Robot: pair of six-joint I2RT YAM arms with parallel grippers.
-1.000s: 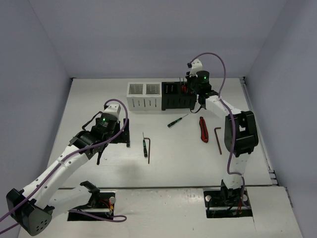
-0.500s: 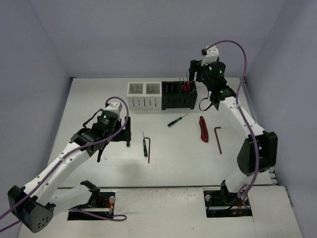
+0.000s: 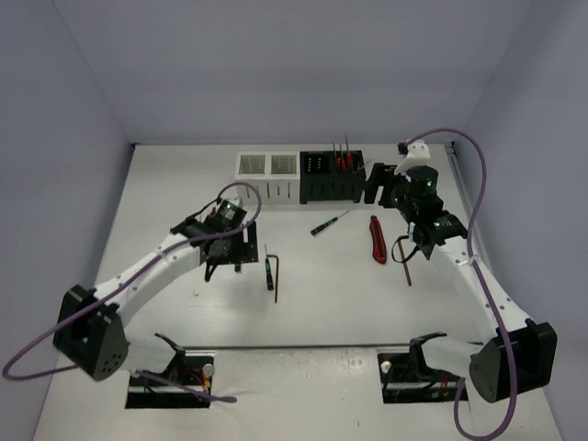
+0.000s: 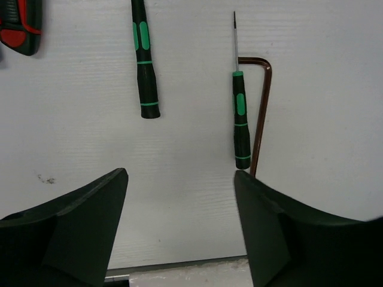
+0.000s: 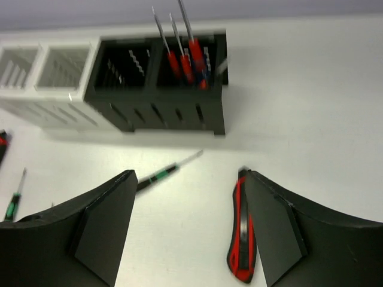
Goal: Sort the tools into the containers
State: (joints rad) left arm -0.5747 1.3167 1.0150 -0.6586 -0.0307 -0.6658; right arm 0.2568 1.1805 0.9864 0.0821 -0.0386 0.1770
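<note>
The white container (image 3: pixel 267 165) and the black container (image 3: pixel 331 176) stand side by side at the back. Several red screwdrivers (image 5: pixel 182 57) stand in the black container (image 5: pixel 158 89). A green screwdriver (image 3: pixel 328 223), a red-and-black tool (image 3: pixel 376 239) and a hex key (image 3: pixel 405 262) lie in front. Another green screwdriver (image 4: pixel 240 122) lies against a hex key (image 4: pixel 261 113). My left gripper (image 4: pixel 179 173) is open and empty, hovering left of that pair (image 3: pixel 271 271). My right gripper (image 5: pixel 190 173) is open and empty, raised, with the red-and-black tool (image 5: pixel 242 230) by its right finger.
In the left wrist view a further green screwdriver (image 4: pixel 143 60) and a red-and-black handle end (image 4: pixel 18 30) lie beyond the fingers. The white container (image 5: pixel 45 72) has both compartments empty. Purple cables loop off both arms. Black base mounts (image 3: pixel 170 372) sit at the near edge.
</note>
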